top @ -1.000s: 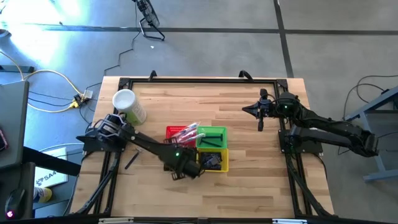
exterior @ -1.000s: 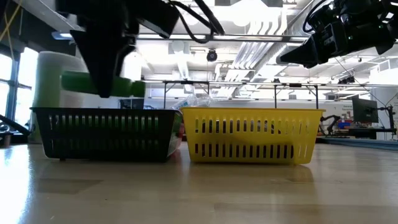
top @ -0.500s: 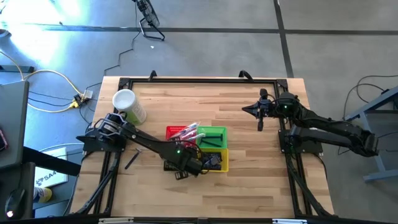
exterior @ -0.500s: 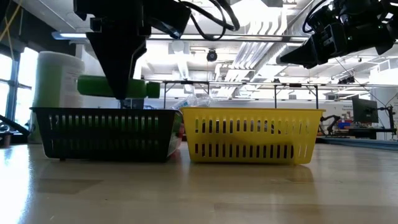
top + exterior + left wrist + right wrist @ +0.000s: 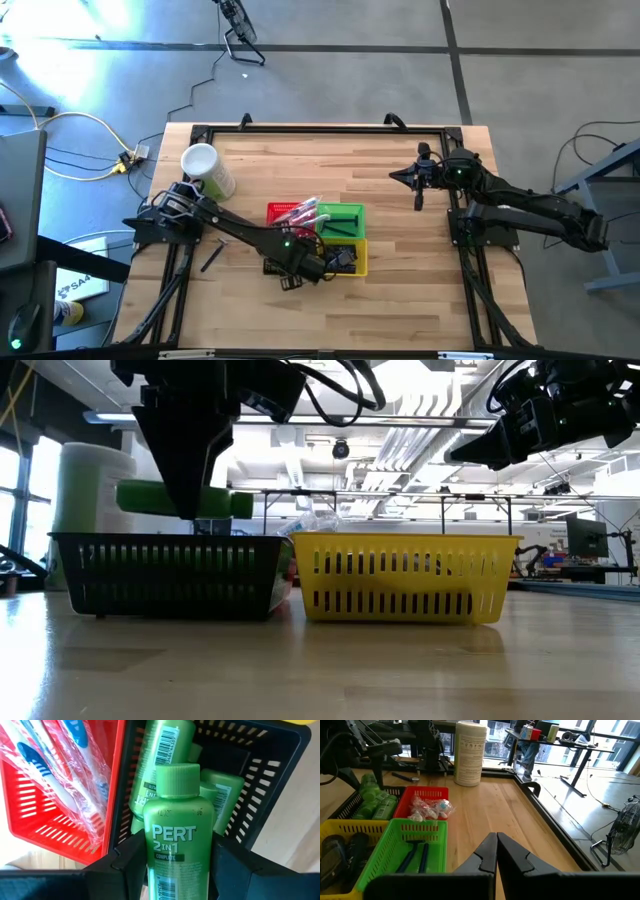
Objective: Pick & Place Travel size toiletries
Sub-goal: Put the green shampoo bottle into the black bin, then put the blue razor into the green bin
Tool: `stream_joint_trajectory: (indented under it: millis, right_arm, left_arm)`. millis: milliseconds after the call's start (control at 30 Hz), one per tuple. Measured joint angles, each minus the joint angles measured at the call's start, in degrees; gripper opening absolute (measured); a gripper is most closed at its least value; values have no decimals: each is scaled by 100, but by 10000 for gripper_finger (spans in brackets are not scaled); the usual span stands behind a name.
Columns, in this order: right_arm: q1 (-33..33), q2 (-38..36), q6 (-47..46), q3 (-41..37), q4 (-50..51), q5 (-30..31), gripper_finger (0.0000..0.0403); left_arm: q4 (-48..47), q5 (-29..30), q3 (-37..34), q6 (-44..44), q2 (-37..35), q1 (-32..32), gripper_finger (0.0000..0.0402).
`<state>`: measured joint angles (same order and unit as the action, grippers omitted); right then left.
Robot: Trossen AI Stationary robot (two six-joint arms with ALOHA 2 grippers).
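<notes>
My left gripper (image 5: 300, 268) hangs over the black basket (image 5: 170, 575), shut on a green mini bottle (image 5: 177, 845) that also shows in the low view (image 5: 185, 500). More green bottles (image 5: 160, 765) lie in the black basket. Wrapped toothbrushes (image 5: 55, 780) lie in the red basket (image 5: 285, 213). Dark items lie in the yellow basket (image 5: 350, 258) and in the green basket (image 5: 340, 220). My right gripper (image 5: 400, 175) waits shut, raised at the table's far right. My left gripper pinches the bottle's body (image 5: 150, 870) between its two fingers (image 5: 235, 865), around the middle. The fingers point down from above and lie across the bottle. The bottle hangs level, clear of the basket, its cap (image 5: 243, 503) toward the yellow basket.
The four baskets stand close together at the table's middle. A white round canister (image 5: 205, 168) stands at the far left. A dark stick (image 5: 211, 258) lies on the wood near the left arm's base. Bare wood lies to the right and near side.
My left gripper, still shut on the green bottle, has swung a little toward the yellow basket and stays above the black basket. The bottle has kept level.
</notes>
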<state>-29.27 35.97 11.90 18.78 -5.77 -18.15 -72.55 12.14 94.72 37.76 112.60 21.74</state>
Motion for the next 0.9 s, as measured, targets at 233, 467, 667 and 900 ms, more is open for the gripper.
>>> stream_joint_trajectory:
  millis: [233, 467, 667, 900]
  right_arm:
    - [-1, -1, 0, -1, 0, 0, 3]
    - [1, -2, 0, -1, -1, 0, 3]
    - [1, 0, 0, -1, 0, 0, 3]
    - [-1, 0, -2, -1, -1, 0, 3]
  left_arm:
    - [0, -2, 4, 0, 0, 0, 191]
    - [-1, -2, 4, 0, 0, 0, 240]
    - [-569, -302, 9, 5, 0, -2, 243]
    - [-1775, -718, 9, 772, 0, 2, 244]
